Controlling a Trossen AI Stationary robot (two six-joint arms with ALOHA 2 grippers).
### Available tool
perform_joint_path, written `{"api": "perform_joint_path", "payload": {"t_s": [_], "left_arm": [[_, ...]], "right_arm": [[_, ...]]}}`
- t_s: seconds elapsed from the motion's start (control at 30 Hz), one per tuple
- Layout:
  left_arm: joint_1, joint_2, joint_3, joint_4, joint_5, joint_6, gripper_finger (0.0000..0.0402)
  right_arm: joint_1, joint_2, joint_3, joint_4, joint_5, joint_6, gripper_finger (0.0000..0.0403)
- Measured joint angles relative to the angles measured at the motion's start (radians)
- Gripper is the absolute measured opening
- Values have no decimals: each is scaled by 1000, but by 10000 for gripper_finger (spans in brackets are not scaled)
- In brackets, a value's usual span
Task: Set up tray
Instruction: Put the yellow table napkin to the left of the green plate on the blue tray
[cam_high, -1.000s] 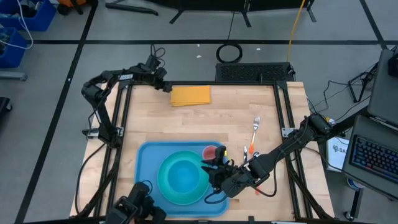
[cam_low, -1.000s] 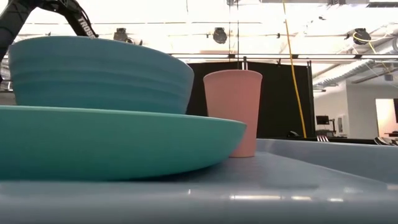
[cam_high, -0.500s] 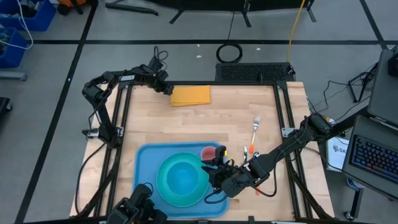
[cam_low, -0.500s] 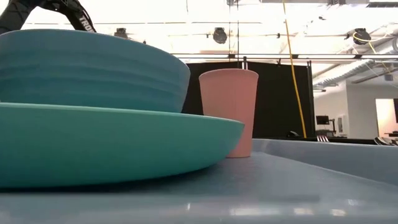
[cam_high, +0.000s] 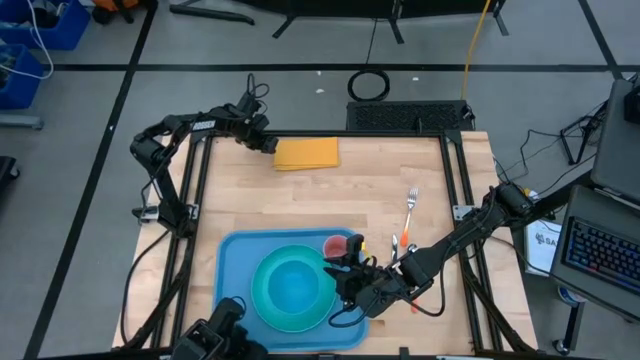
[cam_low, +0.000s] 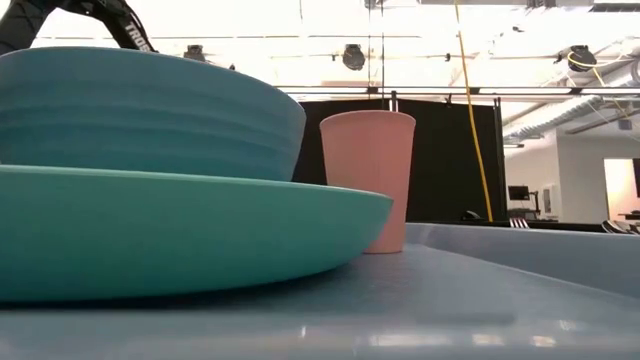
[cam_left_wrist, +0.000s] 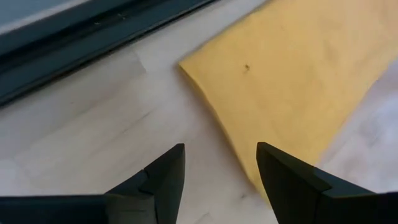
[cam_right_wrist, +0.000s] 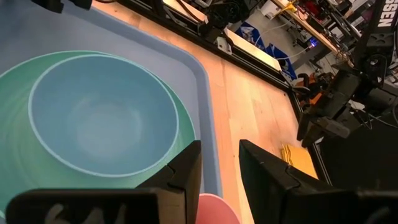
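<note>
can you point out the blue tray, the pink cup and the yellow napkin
large flat blue plastic tray (cam_high: 232, 262), high view, bare floor left of the plate
pink plastic cup (cam_low: 368, 180), low view, middle of its side wall
flat yellow-orange napkin (cam_high: 307, 153), high view, centre of the cloth

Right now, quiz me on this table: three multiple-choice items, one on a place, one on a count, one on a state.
1. Where does the orange napkin lie?
A. On the tray
B. On the bare wood at the table's far edge
C. Under the fork

2. How many dishes sit on the blue tray?
A. One
B. Two
C. Three

3. How does the left gripper stand?
A. Open above the napkin's edge
B. Shut on the napkin
C. Shut on the fork

Answers: 1 B, the high view shows it well apart from the tray. 2 C, plate, bowl and pink cup. 3 A, its fingers stand apart, holding nothing.
</note>
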Motion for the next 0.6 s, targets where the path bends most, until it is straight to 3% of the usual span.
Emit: {"api": "perform_joint_path", "payload": {"t_s": [0.07, 0.2, 0.6], "left_arm": [[0, 0, 0, -4, 30, 0, 204], [-1, 0, 0, 1, -25, -13, 204], [-13, 11, 0, 74, -60, -11, 205]], "right_arm": [[0, 0, 0, 0, 0, 0, 100], [0, 0, 0, 0, 0, 0, 100], [-3, 0, 0, 0, -1, -1, 100]]}}
